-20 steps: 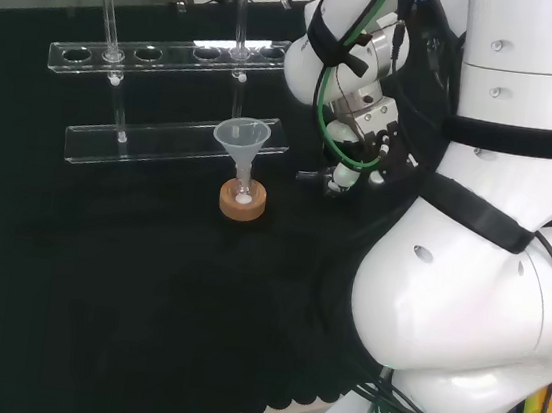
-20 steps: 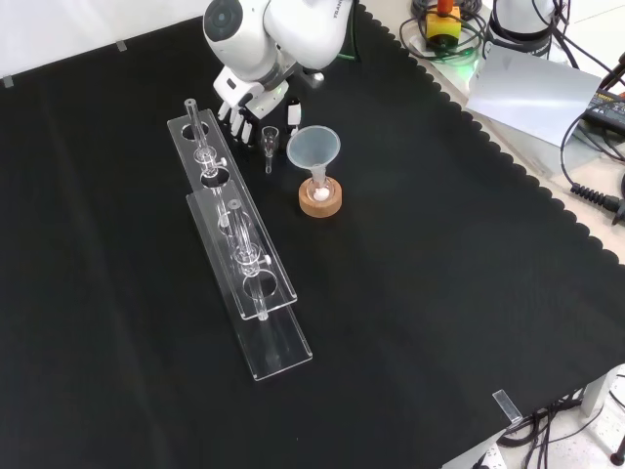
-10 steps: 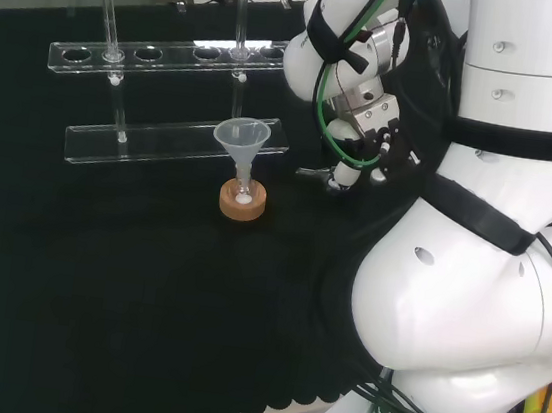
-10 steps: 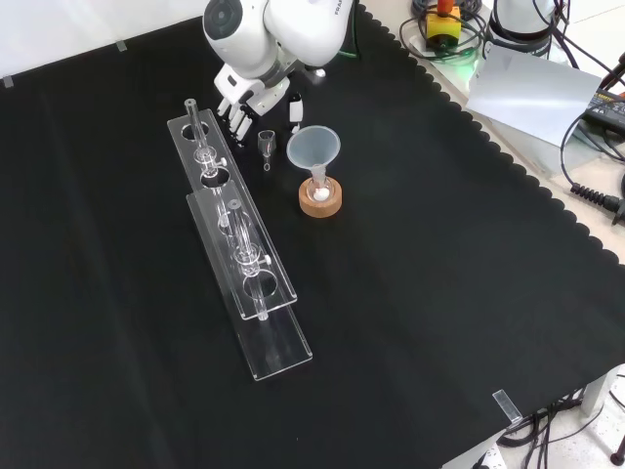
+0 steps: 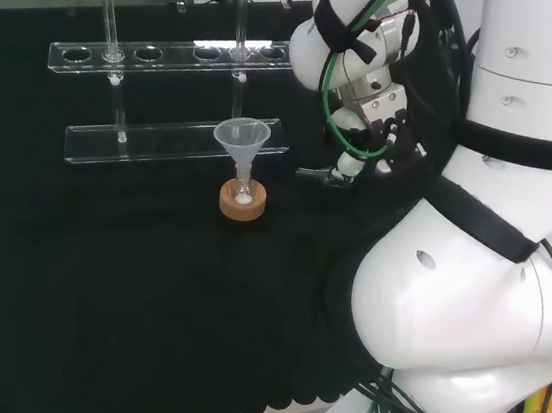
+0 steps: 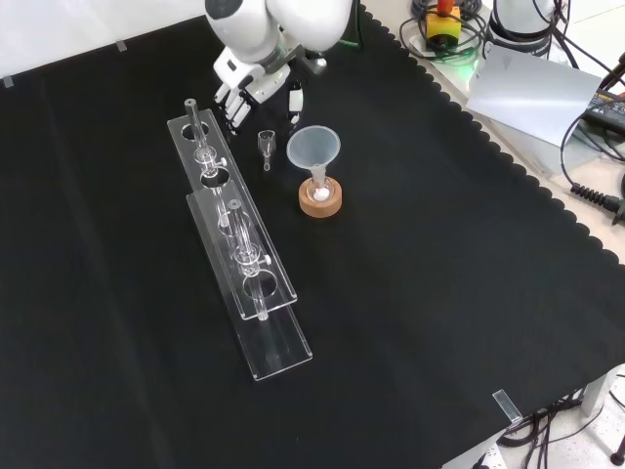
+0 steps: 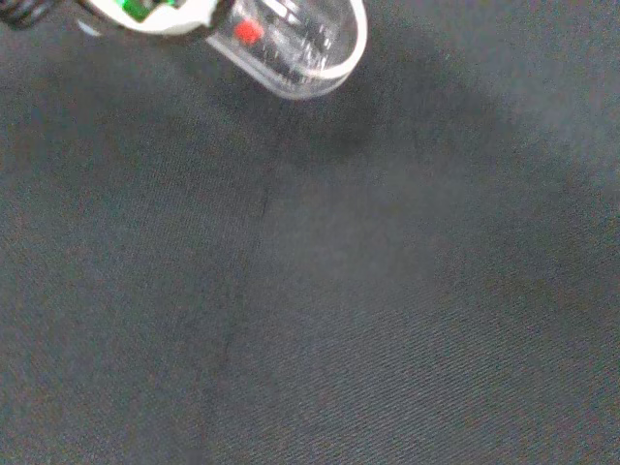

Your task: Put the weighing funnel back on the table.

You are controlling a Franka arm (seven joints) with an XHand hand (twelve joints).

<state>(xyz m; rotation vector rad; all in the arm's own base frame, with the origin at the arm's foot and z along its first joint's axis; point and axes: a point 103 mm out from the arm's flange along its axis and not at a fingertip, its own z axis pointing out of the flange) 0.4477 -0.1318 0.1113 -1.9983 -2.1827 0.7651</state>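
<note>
The hand [image 6: 252,86] hangs over the cloth with its fingers [image 6: 232,106] straight and pointing down and the thumb [image 6: 295,101] set apart from them. It is open and nothing is caught between them. In the front view it sits up and to the left of the funnel [image 6: 312,148], clear of the funnel's rim. The weighing funnel [image 6: 265,147] lies on the black cloth [image 6: 439,293] just left of the funnel's mouth in that view, in the gap between the funnel and the clear tube rack [image 6: 239,249], and apart from the fingertips above it. In the head view it shows as a small clear piece to the right of the funnel, low on the cloth under the hand. The funnel itself stands mouth up with its stem in the small flask [image 6: 317,186] on the cork ring [image 6: 320,200]. As far as the pictures show, the task's main step is done, since the piece rests on the table and is out of the hand. What seems left is only for the hand to draw away without brushing the weighing funnel, the funnel or the rack.
</note>
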